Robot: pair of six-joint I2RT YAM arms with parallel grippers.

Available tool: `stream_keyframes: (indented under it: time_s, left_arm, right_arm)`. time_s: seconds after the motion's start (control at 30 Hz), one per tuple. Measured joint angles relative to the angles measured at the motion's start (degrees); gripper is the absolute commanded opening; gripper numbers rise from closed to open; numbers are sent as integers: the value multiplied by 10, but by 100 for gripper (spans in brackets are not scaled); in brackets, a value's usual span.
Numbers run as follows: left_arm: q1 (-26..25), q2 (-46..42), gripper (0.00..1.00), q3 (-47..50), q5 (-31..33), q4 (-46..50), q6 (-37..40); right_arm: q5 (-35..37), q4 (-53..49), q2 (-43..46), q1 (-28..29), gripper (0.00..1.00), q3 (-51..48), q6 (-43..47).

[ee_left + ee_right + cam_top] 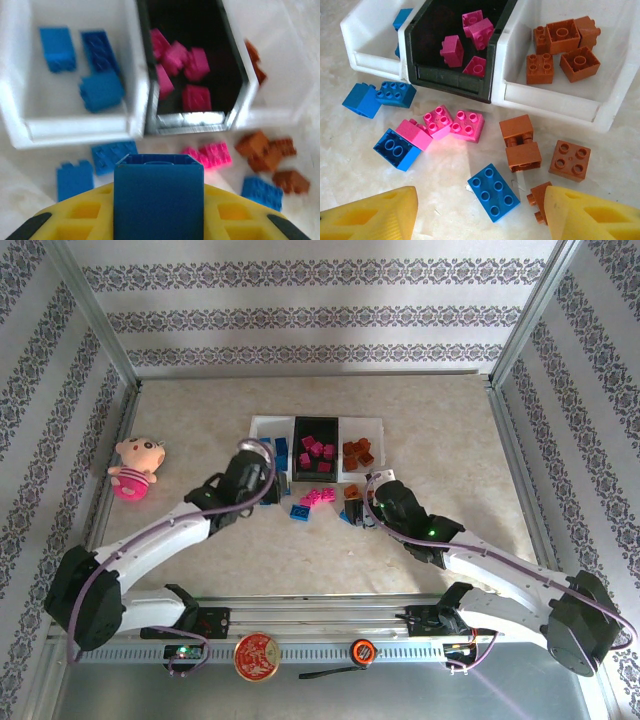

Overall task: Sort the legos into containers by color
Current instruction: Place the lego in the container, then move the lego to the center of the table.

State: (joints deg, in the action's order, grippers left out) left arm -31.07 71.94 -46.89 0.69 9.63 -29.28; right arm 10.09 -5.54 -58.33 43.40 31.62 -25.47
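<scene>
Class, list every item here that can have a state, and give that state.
left gripper, shut on a blue brick
right gripper, open, empty
left white tray, holds blue bricks
black tray, holds pink bricks
right white tray, holds orange bricks
loose bricks, unsorted on the table

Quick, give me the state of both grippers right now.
Left gripper: shut on a blue lego.
Right gripper: open, holding nothing.
</scene>
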Motion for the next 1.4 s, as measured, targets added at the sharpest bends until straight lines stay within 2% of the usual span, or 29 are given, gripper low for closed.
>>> stream_keyframes:
  time_s: [0.2, 0.37, 0.53, 0.73, 0.97, 1.1, 1.17, 1.4]
  left_arm:
    - [84, 100, 20, -66, -29, -19, -5]
    - [102, 196, 22, -130, -39, -22, -6]
    - [107, 264, 34, -193, -39, -21, -5]
    - [113, 296, 64, -236, -40, -14, 3]
    - [113, 281, 82, -233, -69, -12, 3]
    - [105, 207, 92, -191, -83, -15, 2]
    - [93, 158, 100, -160, -86, -23, 1]
    - [41, 4, 100, 12, -108, -67, -30]
  right_arm:
    - [0, 1, 0, 0, 68, -3, -4]
    - [-2, 2, 0, 0, 68, -4, -10]
    - [-10, 3, -2, 0, 70, -10, -15]
    - [-33, 3, -13, 0, 71, -10, -16]
    - [-66, 2, -46, 0, 71, -10, -14]
    - [-79, -3, -79, 0, 70, 3, -12]
    - [-83, -12, -102, 0, 69, 21, -8]
    - [-106, -30, -196, -1, 68, 86, 14]
